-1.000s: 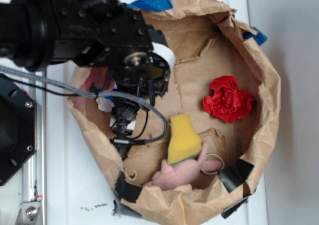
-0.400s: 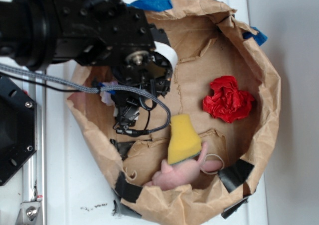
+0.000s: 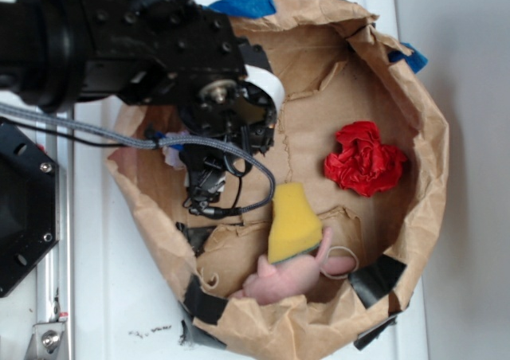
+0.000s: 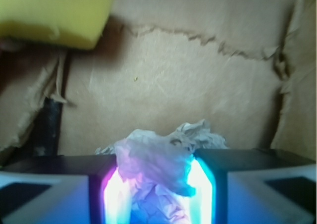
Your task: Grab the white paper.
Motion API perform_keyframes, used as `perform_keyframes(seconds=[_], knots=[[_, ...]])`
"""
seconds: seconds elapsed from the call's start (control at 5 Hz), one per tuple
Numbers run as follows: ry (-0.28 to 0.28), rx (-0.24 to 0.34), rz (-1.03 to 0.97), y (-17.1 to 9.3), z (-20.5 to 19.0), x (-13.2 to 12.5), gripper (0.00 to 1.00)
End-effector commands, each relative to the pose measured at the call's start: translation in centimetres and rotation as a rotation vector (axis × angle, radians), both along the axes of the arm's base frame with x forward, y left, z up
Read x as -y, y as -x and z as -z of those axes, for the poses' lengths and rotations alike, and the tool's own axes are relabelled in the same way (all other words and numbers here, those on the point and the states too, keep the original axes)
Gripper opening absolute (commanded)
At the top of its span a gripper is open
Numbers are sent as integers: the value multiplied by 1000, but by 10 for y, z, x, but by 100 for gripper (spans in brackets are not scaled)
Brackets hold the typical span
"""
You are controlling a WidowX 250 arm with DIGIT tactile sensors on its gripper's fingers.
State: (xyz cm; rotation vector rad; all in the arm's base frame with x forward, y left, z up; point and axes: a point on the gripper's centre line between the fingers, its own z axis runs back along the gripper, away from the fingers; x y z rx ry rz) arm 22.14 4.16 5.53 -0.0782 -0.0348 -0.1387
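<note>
the jaws of the gripper (image 4: 157,194) are closed in on the white paper (image 4: 161,172), which sits wedged between the two glowing pads (image 4: 115,196) with its crumpled top poking out ahead. in the exterior view the black arm (image 3: 119,41) hides nearly all of it, near the left edge of the brown paper bag lining (image 3: 426,137) on the white table (image 3: 119,296). a yellow sponge (image 3: 292,221), pink plush toy and red paper wad (image 3: 365,159) lie to the right, apart.
</note>
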Motion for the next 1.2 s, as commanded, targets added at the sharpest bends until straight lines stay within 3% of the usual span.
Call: perform_keyframes(seconds=[0.0,0.2,0.4,1.0], knots=[[39,116,-164,23,-88,10,0],[58,190,-212,0,-139,18,0],[90,195,-230,-13,-174,20,0],[73,190,-240,-52,-175,15,0]])
